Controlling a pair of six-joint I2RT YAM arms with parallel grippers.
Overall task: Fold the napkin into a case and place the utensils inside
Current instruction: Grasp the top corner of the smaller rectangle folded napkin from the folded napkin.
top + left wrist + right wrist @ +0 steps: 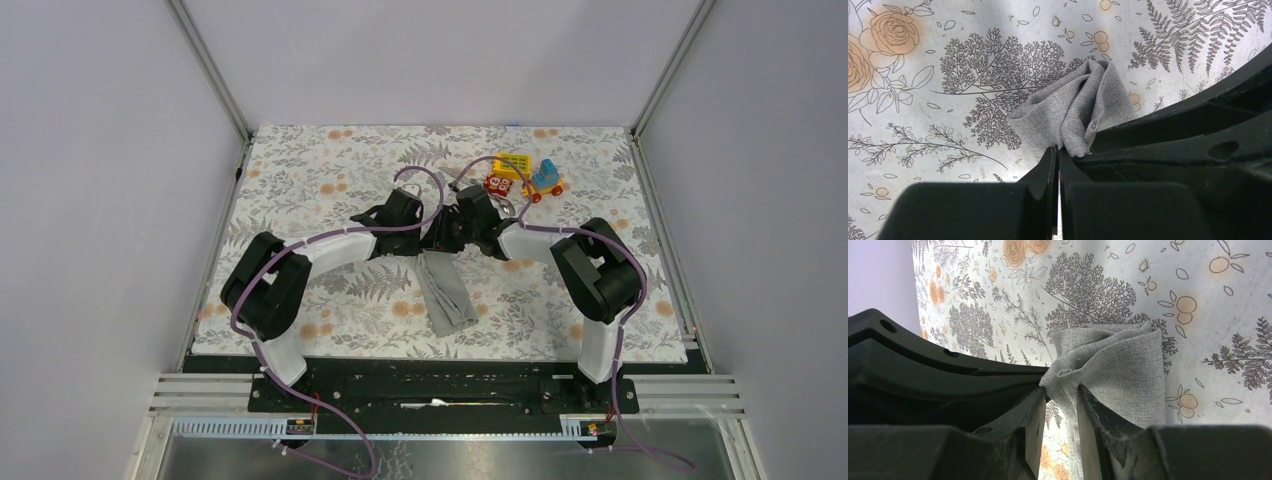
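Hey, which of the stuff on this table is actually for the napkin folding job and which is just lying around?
For the job: grey napkin, pinched in the shut left gripper, open right gripper around it. Utensils: partly hidden behind the grippers, near the toys.
Lying about: yellow block, red block, blue and orange toy; floral tablecloth underneath.

We see a floral-clothed table (pixel 330 290); on it lie a crumpled, folded grey napkin (pixel 447 292) mid-table and colourful toy blocks (pixel 522 175) near the far edge.
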